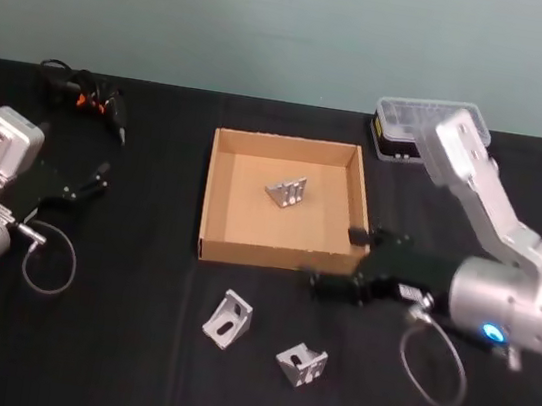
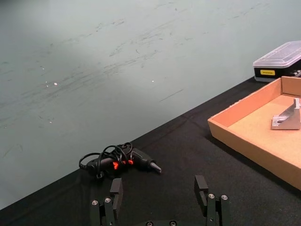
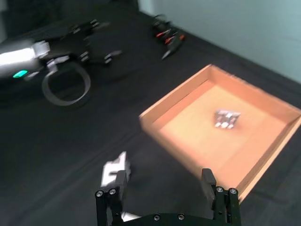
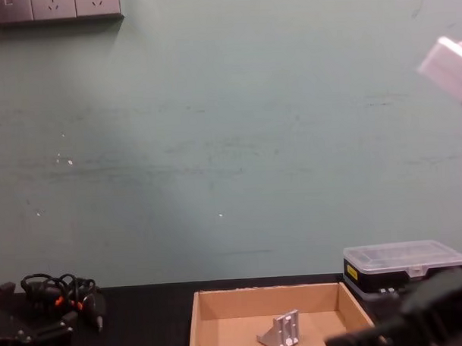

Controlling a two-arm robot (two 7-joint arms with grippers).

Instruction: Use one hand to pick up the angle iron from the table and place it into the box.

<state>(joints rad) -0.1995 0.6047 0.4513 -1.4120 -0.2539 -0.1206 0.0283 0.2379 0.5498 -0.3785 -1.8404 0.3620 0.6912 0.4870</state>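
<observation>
Right end effector (image 1: pixel 337 261) hovers low at the box's (image 1: pixel 213 195) front right corner, both fingers spread wide apart and gripping nothing. From my right wrist the same end effector (image 3: pixel 162 188) shows its two black fingers (image 3: pixel 209 181) parted, with the box (image 3: pixel 176 92) ahead of them.

One boxed angle iron (image 1: pixel 287 193) stands inside the box, near the middle of its floor and apart from all four walls; I see it again from my chest (image 4: pixel 280 331) and from my left wrist (image 2: pixel 287 117).

Two more lie on the black tabletop (image 1: pixel 127 365) outside the box: the nearer angle iron (image 1: pixel 228 319) a little off the front wall, and the farther angle iron (image 1: pixel 302 364) beyond it, further out from the box. One of these shows just beside a finger in my right wrist view, and I cannot tell which it is or whether they touch.

My left end effector (image 1: pixel 95 181) rests well to the left of the box, fingers open (image 2: pixel 158 188) and empty.

Behind the box's right rear corner sits a clear-lidded plastic case (image 1: pixel 414 122), and off its left rear corner lies a black cabled tool (image 1: pixel 89 97) with orange marks
</observation>
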